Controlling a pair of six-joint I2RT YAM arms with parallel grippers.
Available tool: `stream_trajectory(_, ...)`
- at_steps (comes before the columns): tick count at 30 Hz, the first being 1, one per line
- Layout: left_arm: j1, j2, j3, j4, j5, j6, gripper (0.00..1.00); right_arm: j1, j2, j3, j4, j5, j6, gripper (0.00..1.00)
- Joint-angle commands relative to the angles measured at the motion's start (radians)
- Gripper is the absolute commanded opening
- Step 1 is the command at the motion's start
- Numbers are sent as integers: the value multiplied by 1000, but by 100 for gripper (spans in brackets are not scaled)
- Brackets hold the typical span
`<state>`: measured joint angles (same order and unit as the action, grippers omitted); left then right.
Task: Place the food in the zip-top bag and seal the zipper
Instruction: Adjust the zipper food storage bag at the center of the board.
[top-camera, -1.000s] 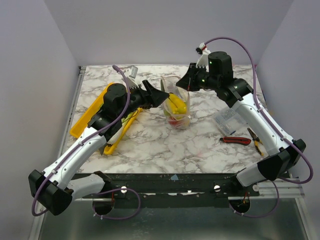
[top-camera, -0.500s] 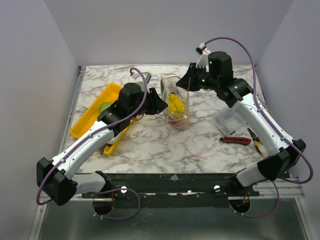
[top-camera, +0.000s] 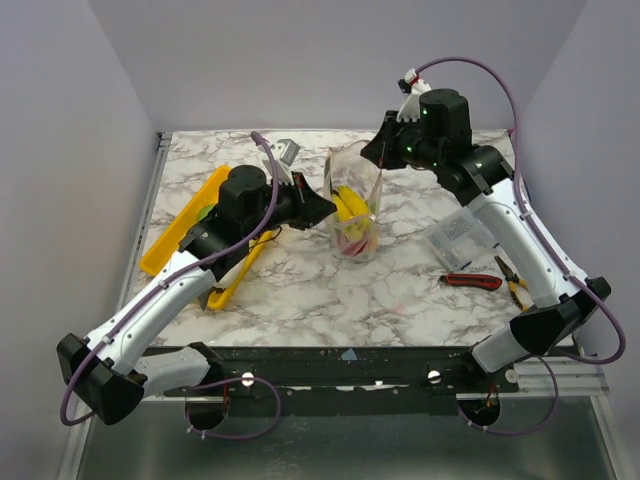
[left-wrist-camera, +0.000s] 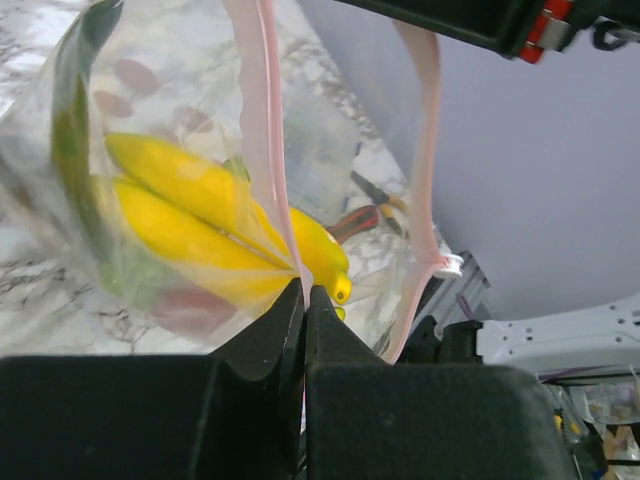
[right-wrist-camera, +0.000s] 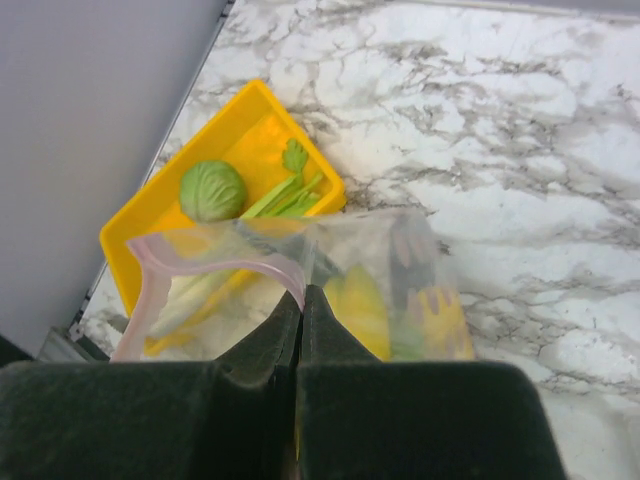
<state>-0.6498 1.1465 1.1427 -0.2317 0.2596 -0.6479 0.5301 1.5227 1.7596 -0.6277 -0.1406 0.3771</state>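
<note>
Left wrist view: the left tool (left-wrist-camera: 303, 290) is pinched shut on one zipper (left-wrist-camera: 264, 150) lip; the right tool (right-wrist-camera: 302, 292) clamps the opposite lip. Between them the zip-top bag (top-camera: 353, 205) hangs upright over the bench (top-camera: 300, 290), mouth spread, probably so its yellow food (left-wrist-camera: 170, 172) cannot spill.

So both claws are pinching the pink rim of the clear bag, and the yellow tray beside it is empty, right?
Not quite. The yellow tray is not empty: the right wrist view shows a round green piece and green stalks lying in it. The rest holds: the left gripper and the right gripper each pinch the pink rim of the bag.
</note>
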Motion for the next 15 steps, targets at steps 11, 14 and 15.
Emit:
stream_trajectory(11, 0, -95, 34, 106, 90, -142, 0, -8, 61, 182, -203, 74, -40, 0)
stream_trajectory(14, 26, -64, 23, 34, 6, -181, 0, -8, 64, 80, -152, 150, -65, 0)
stream_trajectory(15, 44, -42, 25, 17, 20, -202, 0, -7, 70, 52, -136, 197, -79, 0)
